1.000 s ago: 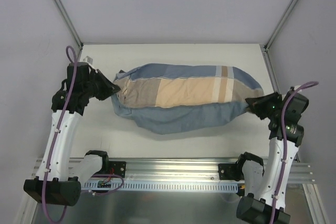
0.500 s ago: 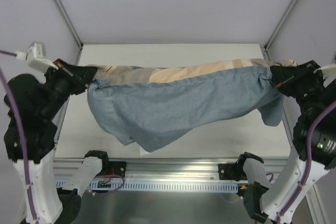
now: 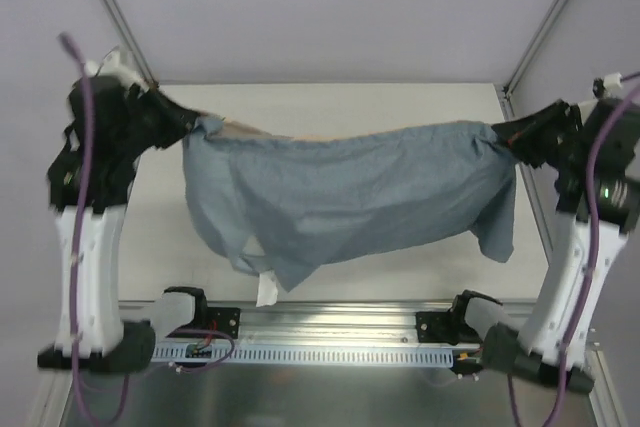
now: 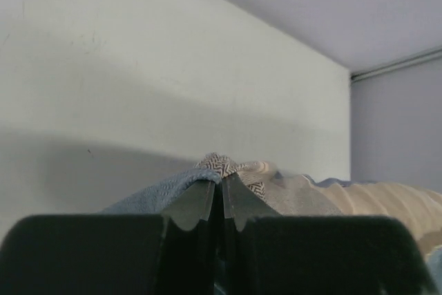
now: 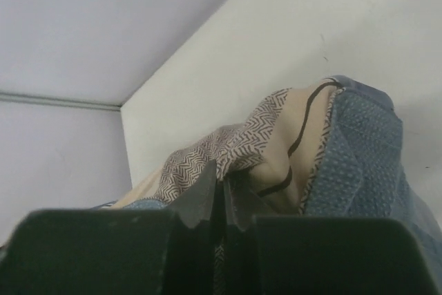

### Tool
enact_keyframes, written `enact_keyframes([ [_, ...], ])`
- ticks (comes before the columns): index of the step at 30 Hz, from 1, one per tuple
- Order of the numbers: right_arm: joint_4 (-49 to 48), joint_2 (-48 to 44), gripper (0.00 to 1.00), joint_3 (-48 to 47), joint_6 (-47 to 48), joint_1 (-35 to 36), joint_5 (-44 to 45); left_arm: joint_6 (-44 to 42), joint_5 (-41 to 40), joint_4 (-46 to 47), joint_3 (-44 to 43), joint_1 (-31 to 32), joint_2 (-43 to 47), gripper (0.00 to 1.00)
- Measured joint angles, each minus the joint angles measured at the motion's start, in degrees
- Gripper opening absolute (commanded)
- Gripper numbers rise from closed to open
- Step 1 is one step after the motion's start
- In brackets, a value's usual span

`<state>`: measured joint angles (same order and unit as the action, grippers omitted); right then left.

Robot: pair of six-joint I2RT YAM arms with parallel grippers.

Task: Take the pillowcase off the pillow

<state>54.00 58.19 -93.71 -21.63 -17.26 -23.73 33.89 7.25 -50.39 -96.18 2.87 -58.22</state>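
Observation:
The slate-blue pillowcase (image 3: 350,192) hangs stretched in the air between my two raised grippers, sagging in the middle with its lower edge loose toward the near side. My left gripper (image 3: 195,123) is shut on its left end (image 4: 207,174). My right gripper (image 3: 500,134) is shut on its right end, where tan patterned fabric (image 5: 276,143) bunches over the fingertips. A small white label (image 3: 266,289) pokes out below the pillowcase near the table's front edge. No pillow is hidden inside the fabric.
The white table (image 3: 330,102) shows bare behind the hanging fabric. Grey walls and metal frame posts (image 3: 115,12) stand at the back corners. The aluminium rail (image 3: 330,322) with both arm bases runs along the near edge.
Both arms have lifted the pillowcase off the table and held its ends high and apart. The banded face has turned away, and a white label now shows below.

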Motion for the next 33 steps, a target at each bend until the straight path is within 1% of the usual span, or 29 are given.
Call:
enact_keyframes([
  [1, -0.98, 4.28, 0.40, -0.35, -0.22, 0.50, 0.52, 0.02, 0.22, 0.42, -1.51, -0.02, -7.15, 0.17],
  [2, -1.77, 9.97, 0.57, -1.68, -0.35, 1.18, 1.44, -0.22, 0.68, 0.66, -3.32, -0.02, -13.73, 0.40],
  [3, -2.29, 16.87, 0.81, -4.00, -0.20, 2.08, 2.51, 0.15, 2.01, 1.62, -6.49, -0.35, -22.86, 0.92],
  [4, -3.89, 23.15, 0.88, -6.67, 0.44, 2.99, 3.78, -0.57, 2.34, 2.71, -7.52, -0.42, -26.80, 0.99],
  [5, -3.76, 29.20, 0.93, -9.88, 1.68, 3.74, 5.66, -0.55, 3.43, 3.43, -9.40, -0.76, -32.68, 0.99],
  [6, -3.89, 35.06, 0.98, -12.50, 2.58, 4.90, 7.65, -0.48, 4.11, 3.52, -10.38, -1.05, -36.59, 0.99],
  [8, -3.72, 39.93, 0.96, -12.90, 4.28, 6.86, 11.15, -0.83, 5.33, 2.86, -10.71, -1.49, -42.66, 0.99],
  [9, -3.74, 40.24, 0.96, -11.32, 5.03, 8.00, 12.66, -0.94, 5.64, 2.03, -10.43, -1.51, -43.82, 0.99],
  [11, -3.34, 38.36, 0.96, -8.28, 6.16, 9.81, 14.67, -1.46, 5.73, 0.52, -9.33, -1.62, -43.19, 0.98],
  [13, -3.87, 34.58, 0.96, -6.16, 7.17, 11.54, 16.17, -1.99, 5.73, 0.46, -8.35, -1.60, -40.48, 0.97],
  [16, -5.16, 28.94, 0.96, -5.75, 8.90, 14.91, 19.19, -2.54, 5.73, 0.61, -6.73, -1.55, -35.52, 0.94],
  [18, -6.40, 26.05, 0.96, -5.75, 10.08, 18.82, 20.65, -2.93, 5.68, 0.63, -5.99, -1.07, -32.96, 0.94],
  [21, -8.04, 24.87, 0.96, -5.75, 11.72, 27.23, 22.97, -3.13, 5.53, 0.90, -5.35, 0.50, -31.65, 0.95],
  [24, -8.61, 27.10, 0.96, -5.86, 12.92, 36.15, 25.14, -3.08, 5.09, 1.20, -4.33, 3.06, -32.06, 0.95],
  [27, -8.24, 32.35, 0.96, -8.07, 14.10, 44.63, 27.02, -2.93, 4.31, 1.36, -4.17, 4.81, -33.66, 0.95],
  [30, -6.75, 39.98, 0.96, -14.47, 15.08, 50.80, 28.37, -2.56, 3.54, 1.46, -4.96, 5.51, -36.70, 0.96],
  [33, -5.64, 47.80, 0.96, -22.84, 15.39, 53.66, 28.89, -1.70, 1.79, 1.51, -7.98, 5.84, -41.59, 0.96],
])
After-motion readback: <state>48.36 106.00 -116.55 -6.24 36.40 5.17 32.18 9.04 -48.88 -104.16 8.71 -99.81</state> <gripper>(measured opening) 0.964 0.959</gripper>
